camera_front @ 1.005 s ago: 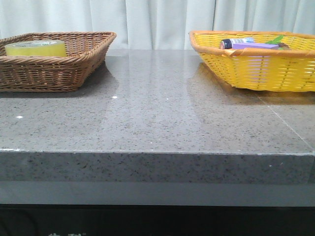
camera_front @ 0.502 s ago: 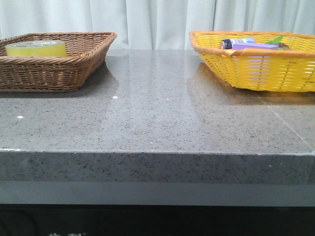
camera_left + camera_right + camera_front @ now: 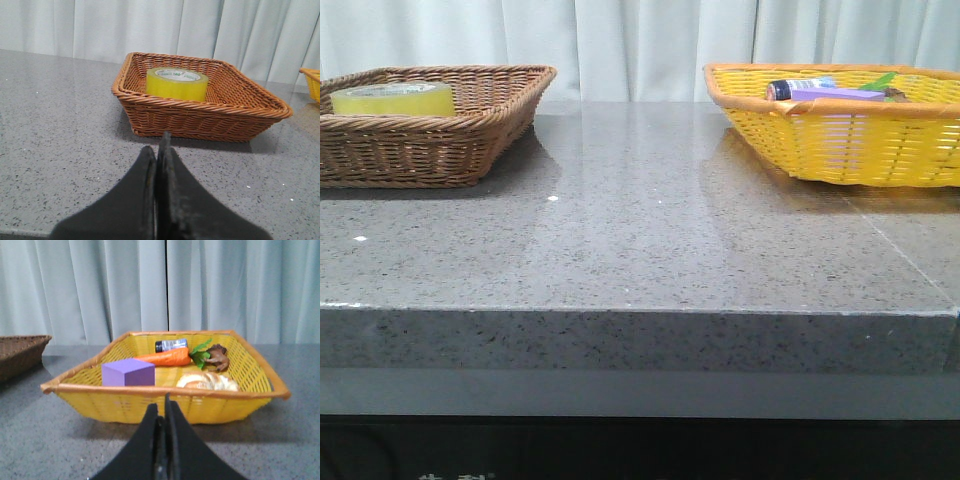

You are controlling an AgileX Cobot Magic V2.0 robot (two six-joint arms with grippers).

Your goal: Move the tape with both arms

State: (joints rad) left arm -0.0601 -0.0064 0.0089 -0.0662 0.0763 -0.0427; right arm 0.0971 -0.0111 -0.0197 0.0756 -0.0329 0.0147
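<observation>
Tape [image 3: 176,83] sitting in brown basket [image 3: 250,117], both grippers [image 3: 159,150] [image 3: 162,412] pressed together, empty, facing their baskets.

Bright, even light; soft glare on table [image 3: 640,230]; right wrist view blurry
</observation>
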